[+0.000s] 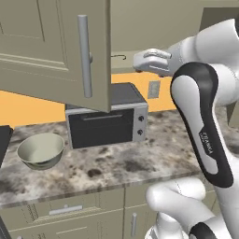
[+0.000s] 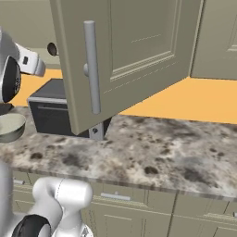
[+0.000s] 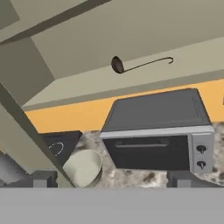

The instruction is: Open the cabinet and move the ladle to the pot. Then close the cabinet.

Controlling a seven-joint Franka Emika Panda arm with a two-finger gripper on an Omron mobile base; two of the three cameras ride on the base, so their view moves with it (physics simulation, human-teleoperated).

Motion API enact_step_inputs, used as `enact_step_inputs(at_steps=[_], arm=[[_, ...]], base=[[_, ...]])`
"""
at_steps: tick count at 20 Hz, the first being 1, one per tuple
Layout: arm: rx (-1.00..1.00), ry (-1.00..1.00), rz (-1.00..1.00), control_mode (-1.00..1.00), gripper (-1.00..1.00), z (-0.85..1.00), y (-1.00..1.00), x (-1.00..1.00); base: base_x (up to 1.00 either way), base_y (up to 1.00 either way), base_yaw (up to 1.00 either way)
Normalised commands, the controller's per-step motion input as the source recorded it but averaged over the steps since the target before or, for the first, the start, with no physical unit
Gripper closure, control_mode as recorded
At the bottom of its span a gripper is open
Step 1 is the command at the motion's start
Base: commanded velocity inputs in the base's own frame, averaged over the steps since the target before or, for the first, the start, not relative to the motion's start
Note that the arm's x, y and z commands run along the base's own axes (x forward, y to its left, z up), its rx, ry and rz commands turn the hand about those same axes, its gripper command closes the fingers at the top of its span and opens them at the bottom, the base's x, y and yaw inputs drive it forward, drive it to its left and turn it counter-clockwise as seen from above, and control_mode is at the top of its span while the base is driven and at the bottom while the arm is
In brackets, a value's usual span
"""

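The cabinet stands open: one door [image 1: 46, 51] with its silver bar handle [image 1: 84, 56] swings out on the left, and another door [image 2: 139, 51] swings out on the right. On the cabinet's bottom shelf [image 3: 144, 81] lies the dark ladle [image 3: 117, 65], its thin handle ending in a hook. Its hook [image 1: 119, 57] shows just past the door's edge. My gripper [image 3: 111, 180] is open with nothing between its fingertips, in front of the cabinet and short of the ladle. The white hand [image 1: 150, 60] hovers above the toaster oven. The pot is in view.
A dark toaster oven [image 1: 106, 122] sits on the speckled counter [image 1: 140, 163] under the cabinet. The pale pot [image 1: 41, 150] rests to its left, beside a dark stovetop [image 3: 57, 144]. Drawers run below the counter [image 2: 152, 199]. The open doors hang out over the counter.
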Motion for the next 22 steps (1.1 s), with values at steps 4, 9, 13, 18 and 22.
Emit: enact_step_inputs(at_steps=[4,9,13,18,22], arm=[[0.10,0.10,0.00,-1.00,-1.00,0.00,0.00,0.77],[0.12,0.10,0.03,-1.00,-1.00,-0.02,0.16,0.64],[0.15,0.11,0.09,-1.00,-1.00,-0.11,0.41,0.51],[0.15,0.10,0.11,-1.00,-1.00,-0.12,0.53,0.37],[0.13,0.10,0.10,-1.00,-1.00,-0.06,0.50,0.23]], base=[[0.00,0.00,0.00],[0.00,0.00,0.00],[0.00,0.00,0.00],[0.00,0.00,0.00],[0.00,0.00,0.00]])
